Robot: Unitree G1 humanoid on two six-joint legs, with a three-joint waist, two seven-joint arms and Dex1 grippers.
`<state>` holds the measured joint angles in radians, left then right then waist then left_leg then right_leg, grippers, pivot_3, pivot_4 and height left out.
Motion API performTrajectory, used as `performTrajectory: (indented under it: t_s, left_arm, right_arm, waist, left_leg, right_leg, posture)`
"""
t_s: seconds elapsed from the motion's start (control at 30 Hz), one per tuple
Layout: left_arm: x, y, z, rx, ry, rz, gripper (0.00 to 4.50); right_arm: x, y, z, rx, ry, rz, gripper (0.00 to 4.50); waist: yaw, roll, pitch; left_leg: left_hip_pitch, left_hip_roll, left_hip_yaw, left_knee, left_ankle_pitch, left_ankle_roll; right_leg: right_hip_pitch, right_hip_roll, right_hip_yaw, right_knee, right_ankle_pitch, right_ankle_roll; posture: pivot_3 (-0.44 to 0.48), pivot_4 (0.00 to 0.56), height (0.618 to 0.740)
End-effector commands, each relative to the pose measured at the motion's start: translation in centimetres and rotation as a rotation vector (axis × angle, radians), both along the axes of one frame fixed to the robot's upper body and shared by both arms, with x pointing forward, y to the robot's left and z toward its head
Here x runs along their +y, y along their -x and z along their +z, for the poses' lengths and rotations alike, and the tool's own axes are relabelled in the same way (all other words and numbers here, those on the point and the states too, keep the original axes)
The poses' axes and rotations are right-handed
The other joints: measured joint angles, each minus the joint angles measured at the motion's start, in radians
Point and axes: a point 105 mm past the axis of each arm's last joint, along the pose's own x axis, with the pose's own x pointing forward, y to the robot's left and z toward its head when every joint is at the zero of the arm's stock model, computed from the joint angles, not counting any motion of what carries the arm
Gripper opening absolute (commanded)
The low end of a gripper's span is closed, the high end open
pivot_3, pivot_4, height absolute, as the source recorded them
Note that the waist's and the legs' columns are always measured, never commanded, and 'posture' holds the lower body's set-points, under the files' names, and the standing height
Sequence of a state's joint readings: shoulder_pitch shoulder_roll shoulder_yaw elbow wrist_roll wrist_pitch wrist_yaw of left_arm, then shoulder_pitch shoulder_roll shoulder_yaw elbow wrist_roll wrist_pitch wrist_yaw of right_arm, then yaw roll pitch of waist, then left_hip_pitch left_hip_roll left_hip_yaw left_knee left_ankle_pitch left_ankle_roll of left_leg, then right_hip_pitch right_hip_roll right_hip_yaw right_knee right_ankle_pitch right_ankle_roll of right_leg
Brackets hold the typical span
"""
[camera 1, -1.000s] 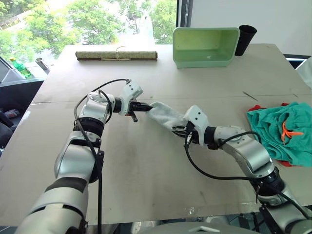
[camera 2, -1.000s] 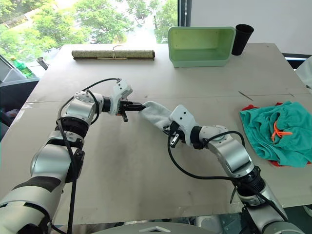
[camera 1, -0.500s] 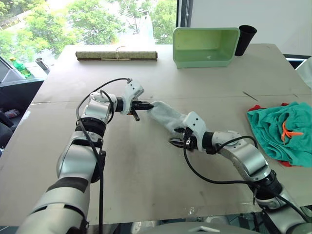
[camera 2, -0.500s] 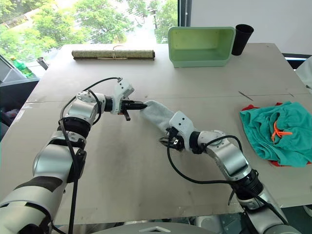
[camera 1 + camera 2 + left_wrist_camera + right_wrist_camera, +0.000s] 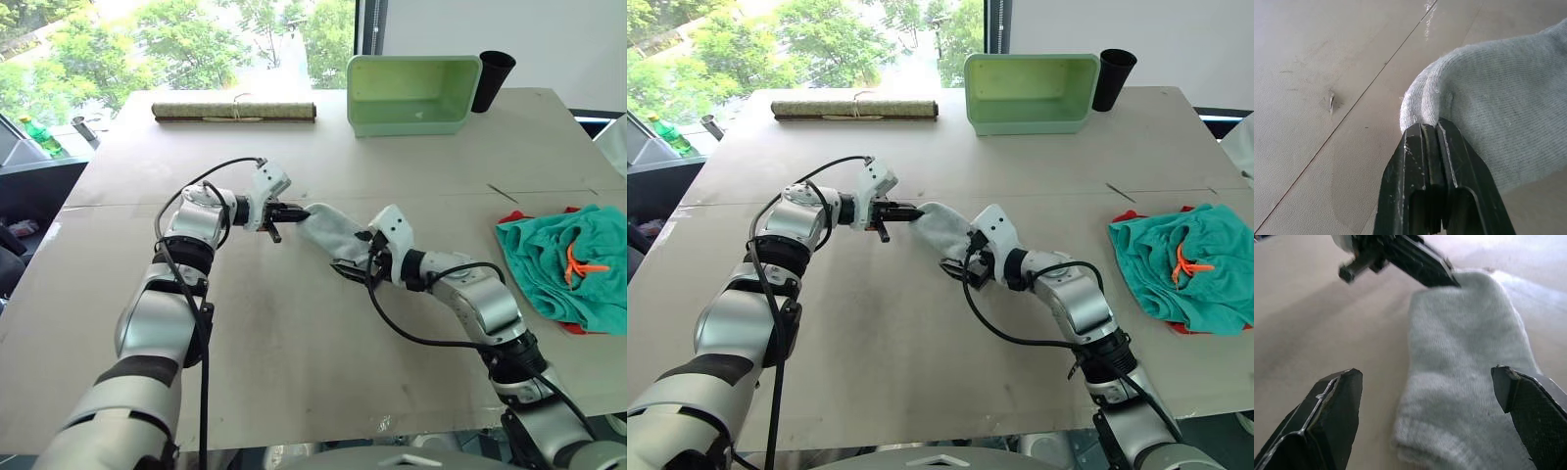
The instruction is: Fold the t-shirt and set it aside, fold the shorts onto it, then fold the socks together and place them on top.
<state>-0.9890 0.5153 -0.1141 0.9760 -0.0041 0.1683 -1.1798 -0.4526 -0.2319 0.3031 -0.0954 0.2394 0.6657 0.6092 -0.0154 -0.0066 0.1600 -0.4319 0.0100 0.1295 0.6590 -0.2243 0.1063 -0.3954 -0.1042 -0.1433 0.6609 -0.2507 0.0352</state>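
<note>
The light grey socks [image 5: 331, 233] lie as one flat strip on the table between my two grippers. My left gripper [image 5: 296, 211] is shut on their far-left end, and the left wrist view shows its fingers [image 5: 1422, 147] pinching the knit edge [image 5: 1488, 93]. My right gripper [image 5: 353, 260] is open at the strip's other end, its fingers [image 5: 1334, 401] spread wide to either side of the socks [image 5: 1464, 357] without touching them. The teal shorts [image 5: 558, 264] with an orange drawstring sit at the table's right edge on the red t-shirt [image 5: 511, 216], which peeks out beneath.
A pale green bin [image 5: 411, 93] and a black cup [image 5: 493, 76] stand at the back right. A rolled mat [image 5: 233, 111] lies at the back left. The bare table [image 5: 294, 343] stretches in front of the socks.
My right gripper has let go of the socks and opened wide, shifting slightly along the strip. The released end now rests on the table. The left gripper keeps its pinch.
</note>
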Motion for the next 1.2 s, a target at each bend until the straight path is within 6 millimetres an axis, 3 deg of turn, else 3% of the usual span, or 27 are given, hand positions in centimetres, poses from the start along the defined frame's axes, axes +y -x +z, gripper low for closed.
performTrajectory:
  t_s: [0.03, 0.2, 0.23, 0.37, 0.57, 0.8, 0.97, 1.07, 1.2]
  left_arm:
    - [0.1, -0.4, 1.4, -0.037, 0.041, 0.01, 1.91]
    - [1.1, -0.9, 2.1, -0.047, 0.077, 0.076, 4.37]
    - [1.3, -0.8, 2.3, -0.036, 0.097, 0.082, 4.48]
    - [2.1, -0.2, 3.7, 0.1, 0.307, 0.12, 4.48]
    - [0.2, 0.4, 3.5, 0.296, 0.446, 0.116, 4.48]
    - [-0.7, 0.1, 0.1, 0.372, 0.298, 0.196, 4.48]
    - [-2.3, 1.0, -1.2, 0.447, 0.265, 0.129, 4.48]
    - [-3.3, 1.9, -0.8, 0.526, 0.331, 0.061, 4.48]
    - [-3.8, 2.2, 1.3, 0.582, 0.461, 0.022, 4.48]
  right_arm:
    - [0.5, 0.0, 0.0, -0.02, -0.006, 0.025, 4.5]
    - [0.6, 0.3, -1.4, 0.008, 0.036, 0.039, 4.5]
    - [0.5, 0.3, -1.6, 0.008, 0.044, 0.042, 4.5]
    - [0.5, 0.3, -1.6, 0.0, 0.047, 0.043, 4.5]
    - [0.7, 0.3, -1.6, -0.01, 0.055, 0.054, 4.5]
    - [1.0, 0.4, -1.5, -0.017, 0.055, 0.059, 4.5]
    - [1.1, 0.5, -1.6, -0.016, 0.056, 0.063, 4.5]
    - [1.1, 0.6, -1.5, -0.016, 0.055, 0.062, 4.5]
    - [1.1, 0.5, -1.5, -0.018, 0.056, 0.06, 4.5]
  waist:
    - [-0.001, 0.0, 0.0]
    - [-0.001, -0.001, -0.001]
    - [-0.001, -0.001, -0.001]
    - [-0.004, -0.001, -0.001]
    - [-0.001, -0.002, -0.002]
    - [-0.005, -0.003, -0.002]
    - [-0.002, -0.003, -0.005]
    - [-0.002, -0.003, -0.006]
    - [-0.003, -0.003, -0.006]
  left_leg:
    - [0.0, 0.0, 0.0, 0.0, 0.0, 0.0]
    - [0.0, 0.0, 0.0, 0.0, 0.0, 0.0]
    - [0.0, 0.0, 0.0, 0.0, 0.0, 0.0]
    - [0.0, 0.0, 0.0, 0.0, 0.0, 0.0]
    - [0.001, 0.0, 0.0, 0.001, 0.0, 0.0]
    - [0.001, 0.0, 0.0, 0.001, 0.0, 0.0]
    - [0.002, 0.0, 0.0, 0.001, 0.0, 0.0]
    - [0.002, 0.0, 0.0, 0.001, 0.0, 0.0]
    - [0.001, 0.0, 0.0, 0.001, 0.0, 0.0]
  right_leg:
    - [0.0, 0.0, 0.0, 0.0, 0.0, 0.0]
    - [0.0, 0.0, 0.0, 0.0, 0.0, 0.0]
    - [0.0, 0.0, 0.0, 0.0, 0.0, 0.0]
    - [0.0, 0.0, 0.0, 0.0, 0.0, 0.0]
    - [0.001, 0.0, 0.0, 0.0, 0.0, 0.0]
    - [0.0, 0.001, 0.001, 0.001, 0.0, 0.0]
    - [0.001, 0.0, 0.001, 0.001, 0.0, 0.0]
    - [0.001, 0.0, 0.001, 0.001, 0.0, 0.0]
    - [0.001, 0.0, 0.001, 0.001, 0.0, 0.0]
  posture:
    - [0.0, 0.15, 0.74]
    - [0.0, 0.15, 0.74]
    - [0.0, 0.15, 0.74]
    - [0.0, 0.15, 0.74]
    - [0.0, 0.15, 0.74]
    - [0.0, 0.15, 0.74]
    - [0.0, 0.15, 0.74]
    - [0.0, 0.15, 0.74]
    - [0.0, 0.15, 0.74]
